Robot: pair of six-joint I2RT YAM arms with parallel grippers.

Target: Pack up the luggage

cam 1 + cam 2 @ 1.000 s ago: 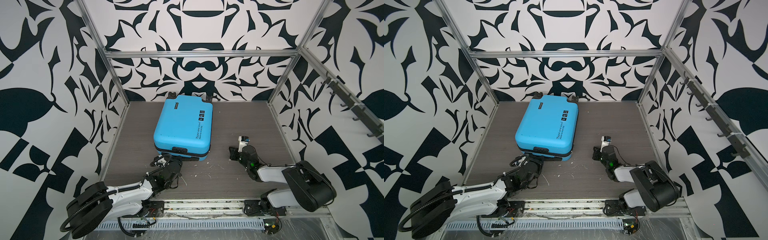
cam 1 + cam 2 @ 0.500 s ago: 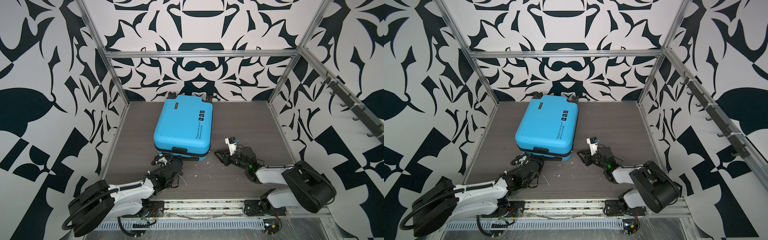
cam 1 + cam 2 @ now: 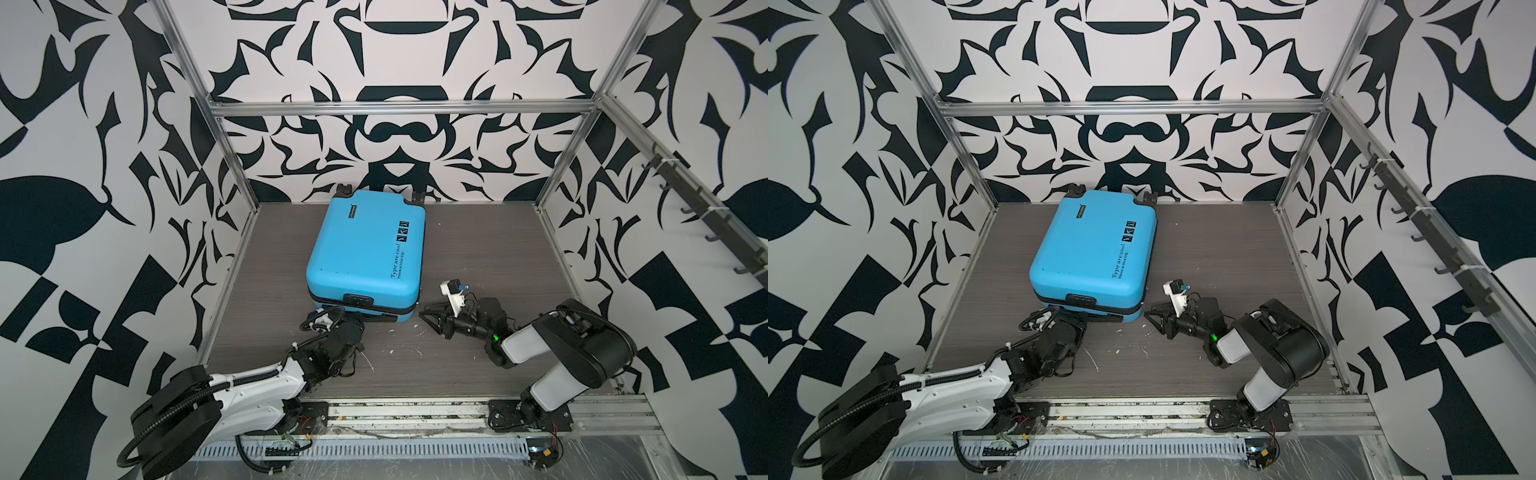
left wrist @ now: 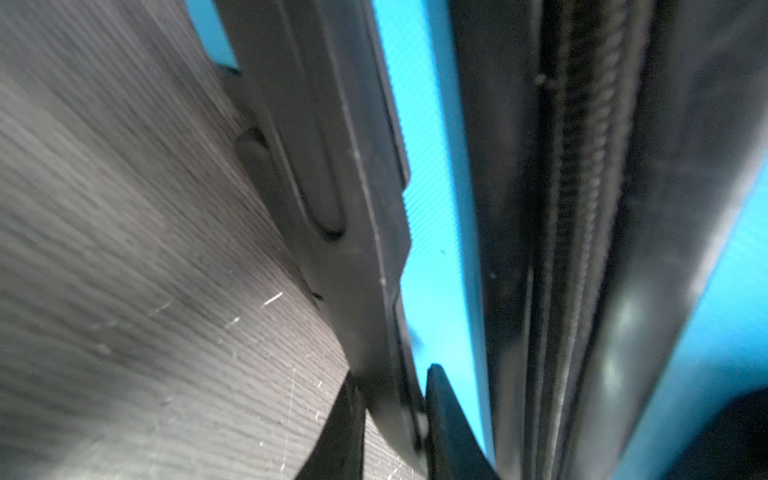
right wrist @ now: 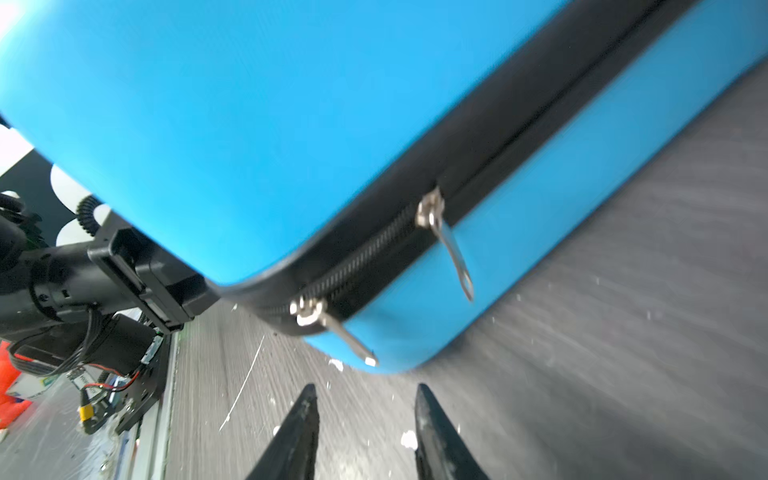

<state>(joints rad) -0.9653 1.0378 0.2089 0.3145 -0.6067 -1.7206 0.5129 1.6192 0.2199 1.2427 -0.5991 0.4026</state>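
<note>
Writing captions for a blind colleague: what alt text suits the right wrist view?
A blue suitcase lies on a grey wood-grain table, two metal zipper pulls hanging from its black zipper band. The right gripper, jaws open and empty, points at its corner without touching it.

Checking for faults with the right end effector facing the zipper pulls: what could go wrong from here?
1. The two zipper pulls hang thin and close together at the suitcase corner; the open right end effector could miss or pinch the wrong one.
2. The left end effector holds only the black handle; tugging may slide the suitcase.
</note>
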